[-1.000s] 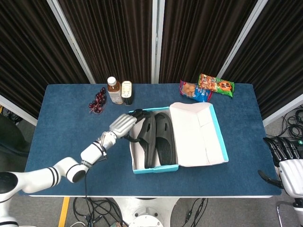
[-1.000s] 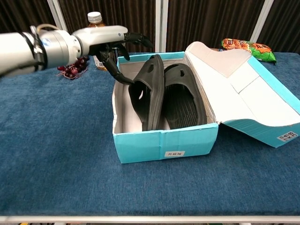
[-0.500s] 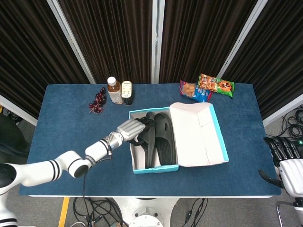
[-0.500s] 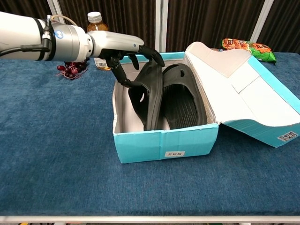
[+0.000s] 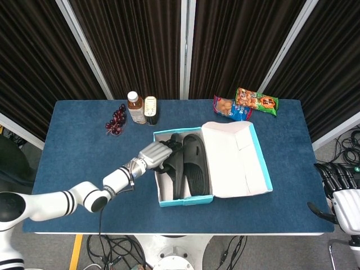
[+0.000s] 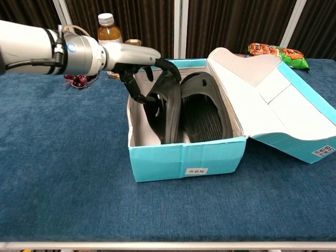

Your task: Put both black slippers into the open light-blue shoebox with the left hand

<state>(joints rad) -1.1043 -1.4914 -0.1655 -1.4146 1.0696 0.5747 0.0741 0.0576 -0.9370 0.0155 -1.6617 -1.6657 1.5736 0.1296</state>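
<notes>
Slippers (image 6: 184,107) are both seen inside the shoebox (image 6: 184,160); the tilted one is grasped by the left hand (image 6: 144,65), lowered since earlier.

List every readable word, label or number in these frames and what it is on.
None can be read.
Shoebox front sticker: print too small.
Lid sticker: too small.
Snack bags: print blurred.
Bottle label: unreadable.

Slippers (image 6: 184,107) black, ribbed soles. Shoebox (image 6: 186,160) light-blue outside, white inside, small white label. Tabletop (image 5: 79,143) dark blue. Left hand (image 6: 142,65) silver, black fingers. Snack packs (image 5: 256,101) orange/green. Grapes (image 5: 115,121) dark red.
</notes>
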